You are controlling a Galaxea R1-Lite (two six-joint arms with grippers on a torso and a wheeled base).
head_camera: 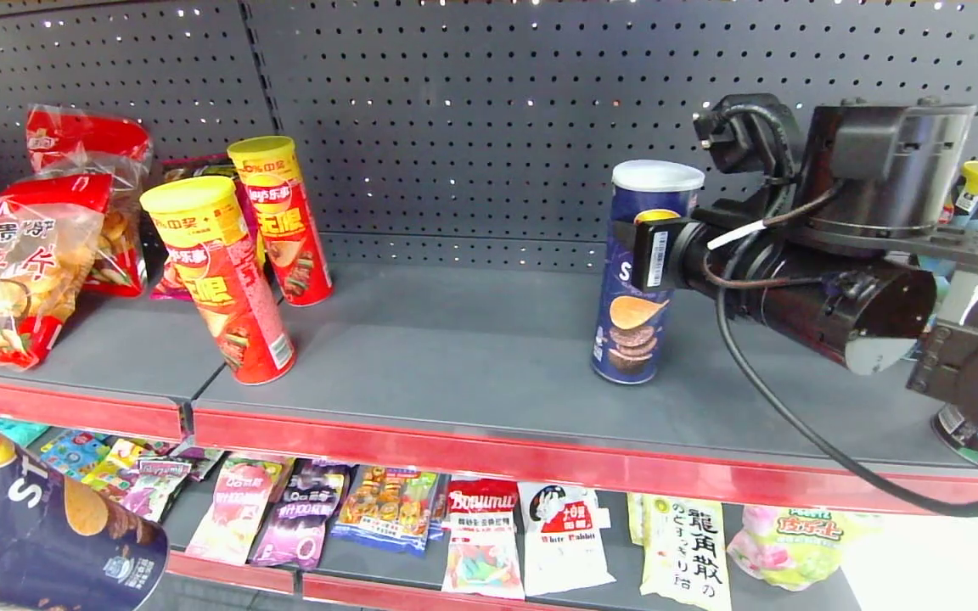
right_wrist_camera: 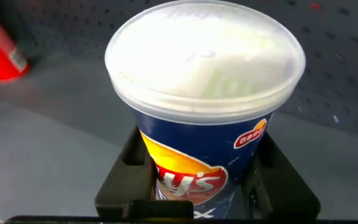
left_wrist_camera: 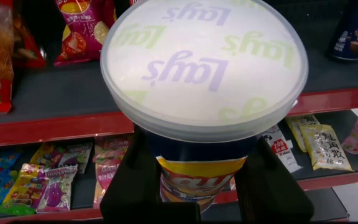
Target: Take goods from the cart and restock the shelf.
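Shelf [head_camera: 455,339]: blue can [head_camera: 635,288] upright, base touching.
Right jaws: pinching its side, nearer arm.
Left jaws: pinching second can [left_wrist_camera: 204,62], well apart.

Glossy black cylindrical right arm [head_camera: 829,297]; 1 black cable [head_camera: 762,383] loops at its 6 o'clock; barcode sticker [head_camera: 659,248] on right claw [head_camera: 640,255].
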